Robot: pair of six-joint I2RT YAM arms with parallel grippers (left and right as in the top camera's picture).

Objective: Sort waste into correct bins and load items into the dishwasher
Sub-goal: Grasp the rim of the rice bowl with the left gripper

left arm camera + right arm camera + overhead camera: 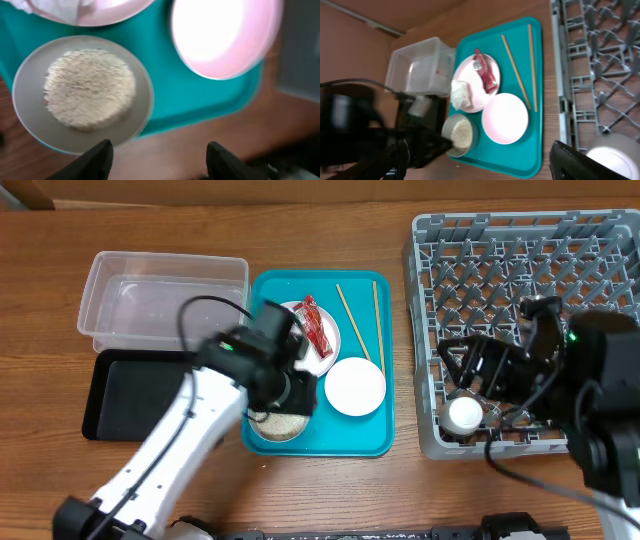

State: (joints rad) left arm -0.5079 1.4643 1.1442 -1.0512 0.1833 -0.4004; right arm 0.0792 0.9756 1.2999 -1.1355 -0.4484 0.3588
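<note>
Left gripper (160, 159), fingers spread, hovers above the dish of rice (142, 102) at the teal tray's (170, 95) front-left corner. Right gripper (462, 372), fingers apart, hangs over the grey dish rack's (600, 260) front-left corner, where the small white cup (463, 415) rests, near the table's (400, 490) right edge.

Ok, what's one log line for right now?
left hand: open above rice bowl | right hand: over rack, near white cup | wrapper: on plate | chopsticks: on teal tray
</note>
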